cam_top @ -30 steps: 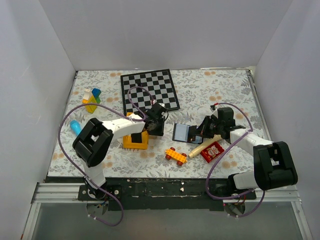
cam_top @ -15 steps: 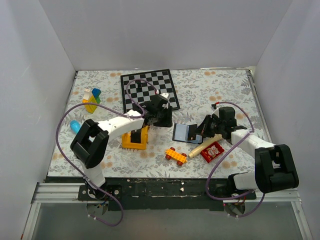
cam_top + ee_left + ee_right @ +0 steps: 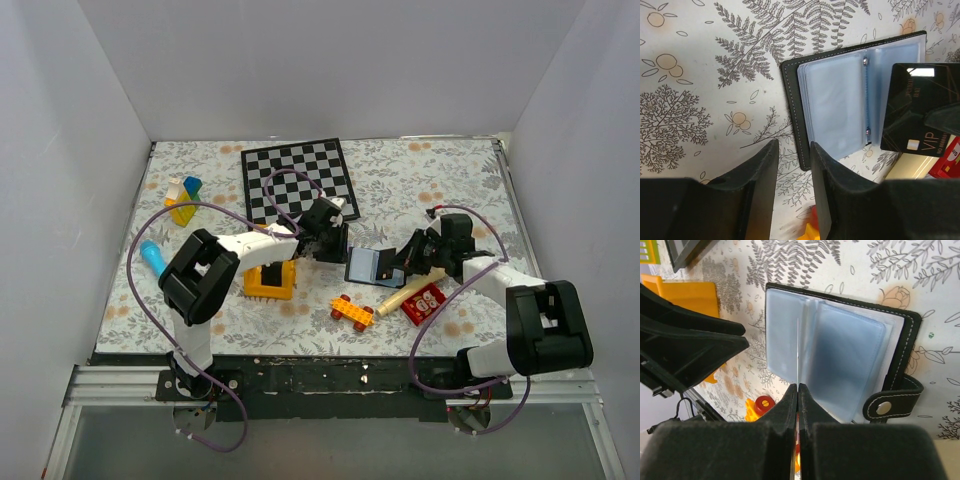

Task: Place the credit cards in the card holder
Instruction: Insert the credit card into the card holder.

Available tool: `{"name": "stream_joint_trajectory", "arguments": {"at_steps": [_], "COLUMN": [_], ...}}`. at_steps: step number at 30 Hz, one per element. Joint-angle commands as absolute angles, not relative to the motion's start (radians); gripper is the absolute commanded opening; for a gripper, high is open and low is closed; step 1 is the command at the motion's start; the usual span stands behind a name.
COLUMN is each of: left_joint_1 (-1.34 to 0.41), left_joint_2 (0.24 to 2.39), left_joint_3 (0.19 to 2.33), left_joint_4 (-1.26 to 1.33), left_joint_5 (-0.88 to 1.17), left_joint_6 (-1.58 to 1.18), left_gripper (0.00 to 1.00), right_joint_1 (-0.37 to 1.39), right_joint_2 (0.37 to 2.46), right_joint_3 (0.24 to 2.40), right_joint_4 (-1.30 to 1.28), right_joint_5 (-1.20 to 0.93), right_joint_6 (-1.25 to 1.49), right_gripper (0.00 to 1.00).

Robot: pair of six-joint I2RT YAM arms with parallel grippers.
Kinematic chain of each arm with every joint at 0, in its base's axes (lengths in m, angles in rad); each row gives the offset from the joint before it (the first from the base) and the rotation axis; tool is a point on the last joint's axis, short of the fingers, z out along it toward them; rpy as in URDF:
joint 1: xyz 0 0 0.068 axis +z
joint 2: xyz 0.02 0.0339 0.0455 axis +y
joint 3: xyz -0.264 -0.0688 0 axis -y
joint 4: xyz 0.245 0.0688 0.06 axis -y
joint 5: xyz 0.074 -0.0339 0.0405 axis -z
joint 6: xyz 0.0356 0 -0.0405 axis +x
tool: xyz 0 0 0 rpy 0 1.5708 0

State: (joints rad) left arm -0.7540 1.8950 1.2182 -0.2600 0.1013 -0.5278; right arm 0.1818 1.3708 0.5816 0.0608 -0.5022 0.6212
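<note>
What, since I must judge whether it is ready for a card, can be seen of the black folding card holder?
The black, leather-looking folding card holder lies open and flat on the fern-printed tablecloth. Pale stitching edges its cover; inside are blue-grey clear plastic sleeves, and a snap tab with a metal stud sticks out from one side. The right gripper holds a thin black card over one page; whether they touch is unclear. The left gripper hovers nearby, apart.

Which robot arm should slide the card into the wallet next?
Right. The right pincer grips a credit card edge-on over the open card holder, probably ready to slide in. The left pincer is open and empty beside it.
</note>
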Motion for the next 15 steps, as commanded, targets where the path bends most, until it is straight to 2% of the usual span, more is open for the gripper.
{"name": "stream_joint_trajectory", "arguments": {"at_steps": [1,15], "left_joint_1": [-0.752,-0.765], "left_joint_2": [1.905,1.947], "left_joint_3": [1.213,1.180], "left_joint_4": [-0.224,-0.169], "left_joint_5": [0.129,0.163], "left_joint_6": [-0.525,-0.546], "left_gripper": [0.30,0.24], "right_joint_1": [0.173,0.170], "right_joint_2": [1.413,1.474], "right_joint_3": [0.612,0.649], "right_joint_4": [0.091,0.081], "right_joint_5": [-0.531,-0.551], "right_joint_6": [0.644,0.652], "right_gripper": [0.01,0.01]}}
